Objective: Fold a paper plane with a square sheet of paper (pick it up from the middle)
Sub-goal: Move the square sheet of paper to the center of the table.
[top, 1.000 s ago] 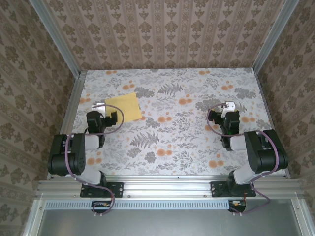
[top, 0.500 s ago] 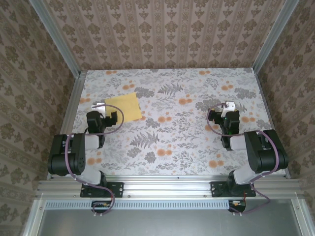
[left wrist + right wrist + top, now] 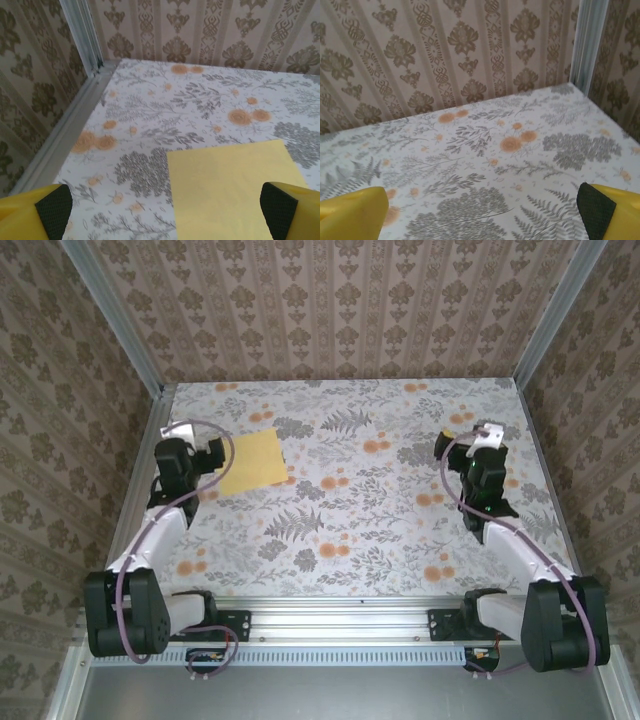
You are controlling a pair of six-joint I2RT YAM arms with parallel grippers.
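Yellow and flat on the counter (image 3: 350, 530), the square sheet of paper (image 3: 252, 460) is best pinched at its middle by the spread left fingers (image 3: 54, 207), the right fingers (image 3: 596, 209) being spread too.

The matt yellow square sheet of paper (image 3: 252, 461) lies on a smooth printed floral table (image 3: 360, 520) framed in metal.
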